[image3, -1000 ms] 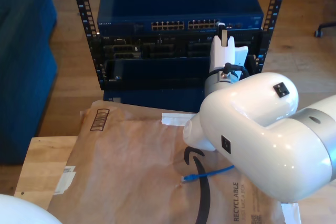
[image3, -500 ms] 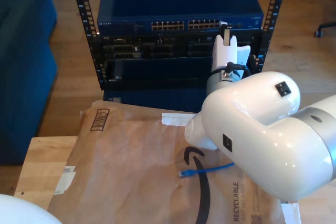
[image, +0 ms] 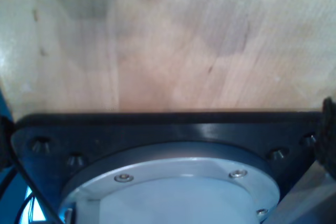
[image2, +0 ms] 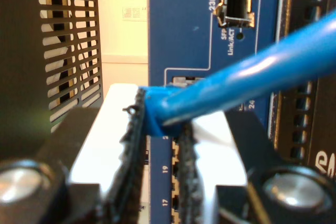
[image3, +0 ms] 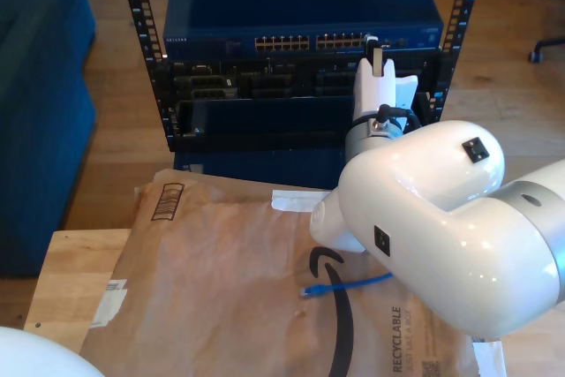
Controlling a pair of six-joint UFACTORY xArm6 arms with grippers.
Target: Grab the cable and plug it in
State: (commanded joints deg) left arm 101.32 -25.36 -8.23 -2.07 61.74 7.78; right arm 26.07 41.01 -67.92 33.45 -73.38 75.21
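Note:
The cable (image2: 247,74) is thin and bright blue, and my second gripper (image2: 160,116) is shut on it just behind one end; the plug there is hidden by the black pads (image2: 131,150). Close in front stands the blue network switch (image2: 189,30) with its numbered ports. In the exterior view my second gripper (image3: 376,52) is up at the right-hand ports of the switch (image3: 300,6). The cable (image3: 353,286) trails from under the white arm. Its loose plug (image3: 307,292) lies on the brown envelope.
A brown paper envelope (image3: 221,280) covers the wooden table (image3: 71,262). Black rack rails (image3: 139,15) frame the switch and the black units (image3: 256,86) below it. A blue sofa (image3: 35,112) stands at the exterior view's left. The first wrist view looks at a wooden surface (image: 157,51).
The cable's loose plug has slid a little toward the exterior view's left on the envelope. My second gripper has barely shifted at the switch.

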